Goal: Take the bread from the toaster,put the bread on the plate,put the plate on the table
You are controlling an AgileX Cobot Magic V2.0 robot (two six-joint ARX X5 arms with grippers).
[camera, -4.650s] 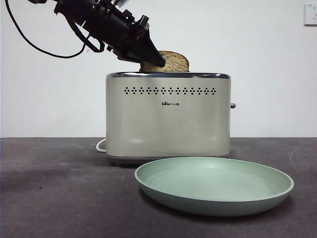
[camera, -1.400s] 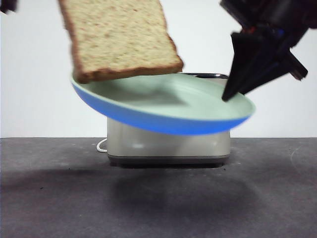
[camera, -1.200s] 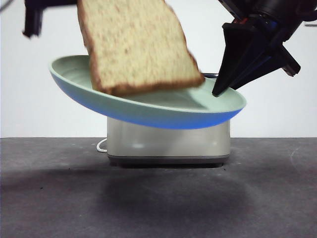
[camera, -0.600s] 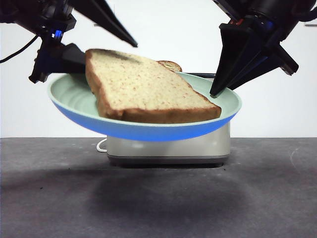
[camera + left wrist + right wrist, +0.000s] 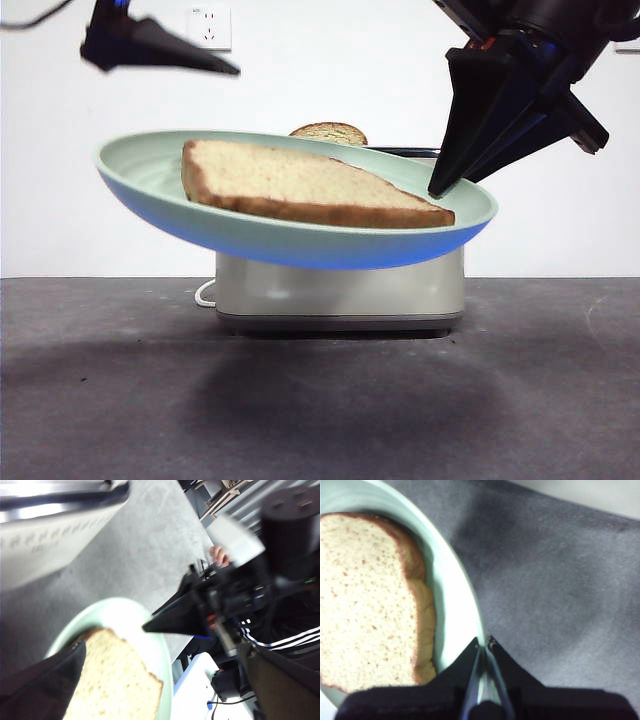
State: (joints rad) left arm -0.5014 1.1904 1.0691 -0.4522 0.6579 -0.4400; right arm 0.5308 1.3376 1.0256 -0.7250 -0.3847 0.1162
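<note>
Still aloft and tilted: plate [image 5: 150,165] carried above the desk [image 5: 100,400], in front of the toaster [image 5: 340,295], bread [image 5: 300,190] lying loose inside. Could slide toward the lower edge or slip from a one-sided rim grip. Right pincer [image 5: 484,642] pinched onto that rim, angled down from above. Left pincer [image 5: 165,45] spread, empty, hovering above the far rim.

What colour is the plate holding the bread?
Pale green; the plate, with the bread lying on it, shows best in the front view.
</note>
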